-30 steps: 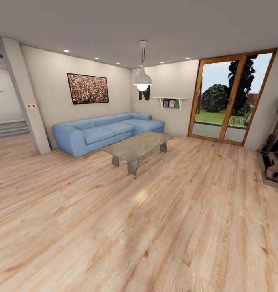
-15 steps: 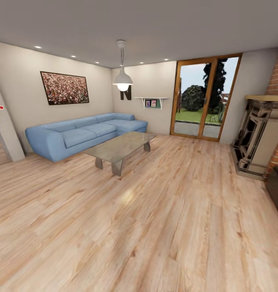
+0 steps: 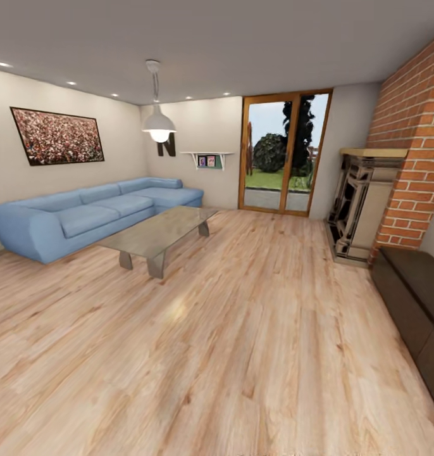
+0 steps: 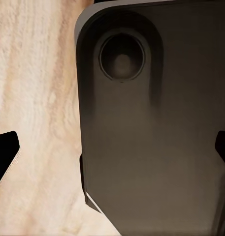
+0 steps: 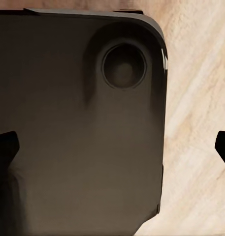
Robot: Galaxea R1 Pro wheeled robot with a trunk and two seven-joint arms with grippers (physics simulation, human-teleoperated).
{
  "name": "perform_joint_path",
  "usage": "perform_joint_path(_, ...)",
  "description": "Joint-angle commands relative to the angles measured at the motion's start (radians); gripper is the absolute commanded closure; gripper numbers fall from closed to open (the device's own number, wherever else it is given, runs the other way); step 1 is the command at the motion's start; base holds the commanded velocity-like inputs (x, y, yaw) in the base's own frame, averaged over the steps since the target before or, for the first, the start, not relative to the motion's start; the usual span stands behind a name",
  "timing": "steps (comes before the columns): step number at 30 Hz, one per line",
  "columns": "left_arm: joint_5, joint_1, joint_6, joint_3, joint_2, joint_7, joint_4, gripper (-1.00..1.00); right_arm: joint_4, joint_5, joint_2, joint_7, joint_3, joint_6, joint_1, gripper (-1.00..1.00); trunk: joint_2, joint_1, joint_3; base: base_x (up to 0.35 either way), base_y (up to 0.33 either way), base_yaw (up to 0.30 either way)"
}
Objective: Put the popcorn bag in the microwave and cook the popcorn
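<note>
Here both grippers are hanging over the robot's dark base (image 4: 151, 137) and the wooden floor (image 3: 229, 354), fingertips (image 4: 5, 152) spread wide, apparently holding nothing. Ahead, a blue sofa (image 3: 78, 215) is sitting behind a glass coffee table (image 3: 157, 231).

Blue sofa (image 3: 84, 215) and glass table (image 3: 157, 234) on wood floor (image 3: 242, 354); brick fireplace (image 3: 362, 209) right.
</note>
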Motion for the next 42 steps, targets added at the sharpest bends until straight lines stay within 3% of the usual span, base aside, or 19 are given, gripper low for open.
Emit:
perform_joint_path(1,0.0,0.0,-0.002,-0.001,0.0,0.0,0.0,-1.0,0.001,-0.002,0.0,0.001,-0.001,-0.005,0.0,-1.0,0.0,0.0,-0.001,0.0,0.0,-0.296)
perform_joint_path(42,0.0,0.0,-0.002,-0.001,0.0,0.0,0.0,-1.0,0.003,-0.002,-0.001,0.004,-0.001,-0.005,0.0,-1.0,0.0,0.0,-0.001,0.0,0.0,-0.296)
